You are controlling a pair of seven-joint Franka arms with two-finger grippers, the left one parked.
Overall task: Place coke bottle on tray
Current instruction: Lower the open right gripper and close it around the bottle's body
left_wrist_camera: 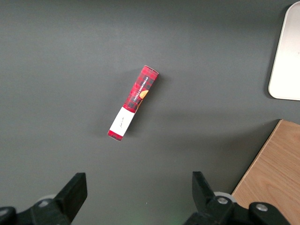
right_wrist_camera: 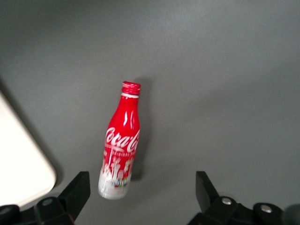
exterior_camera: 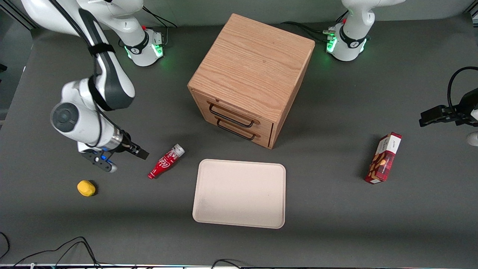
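The coke bottle (exterior_camera: pixel 166 161) lies on its side on the dark table, red with white script, with its silvery base end pointing toward the drawer cabinet. It lies beside the cream-beige tray (exterior_camera: pixel 239 194), toward the working arm's end, and does not touch it. My right gripper (exterior_camera: pixel 127 160) hovers just off the bottle, toward the working arm's end, open and empty. In the right wrist view the bottle (right_wrist_camera: pixel 121 150) lies below the open gripper (right_wrist_camera: pixel 143 190), its base end close to one finger (right_wrist_camera: pixel 79 187). A tray corner (right_wrist_camera: pixel 18 164) shows beside it.
A wooden two-drawer cabinet (exterior_camera: pixel 250 74) stands farther from the front camera than the tray. A yellow fruit (exterior_camera: pixel 86 188) lies near the gripper, nearer the camera. A red snack box (exterior_camera: pixel 384 158) lies toward the parked arm's end and also shows in the left wrist view (left_wrist_camera: pixel 133 102).
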